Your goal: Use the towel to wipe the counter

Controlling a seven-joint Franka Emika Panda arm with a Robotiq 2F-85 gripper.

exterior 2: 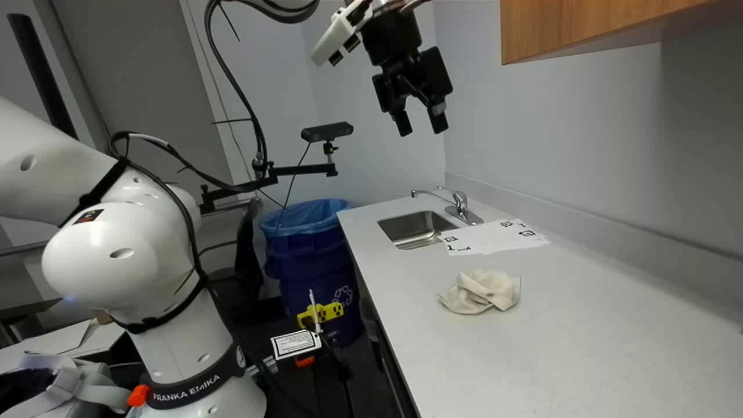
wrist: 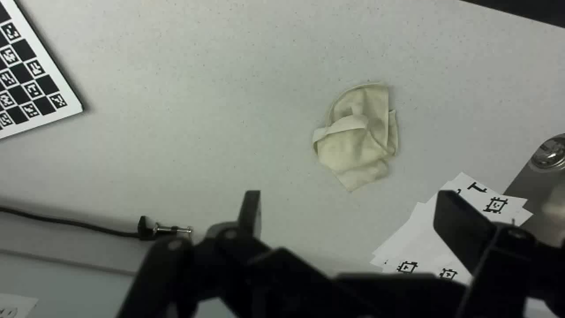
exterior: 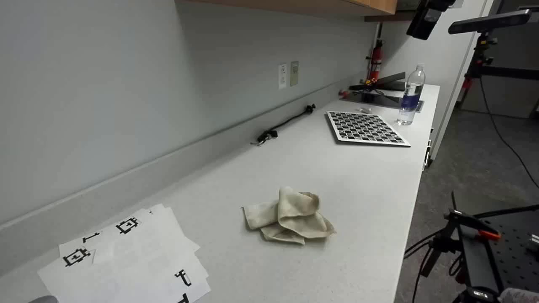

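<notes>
1. The counter (exterior: 358, 181) ran long and smooth.
2. The checkered board (exterior: 364, 127) lay on it, seemingly out of the way.
3. Paper sheets (exterior: 126, 261) lay loose, liable to slide under wiping.
4. The claw (exterior 2: 422, 126) hung spread above, pinching nothing.
5. The towel (exterior: 294, 221) lay rumpled between those two, likely light and soft; its raised fold (exterior: 291, 203) seemed the best hold.

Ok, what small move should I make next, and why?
Probably ease the gripper down toward the towel: the gripper hangs open and empty, well above the counter, and the towel lies crumpled there, with raised folds that look easy to pinch.
</notes>
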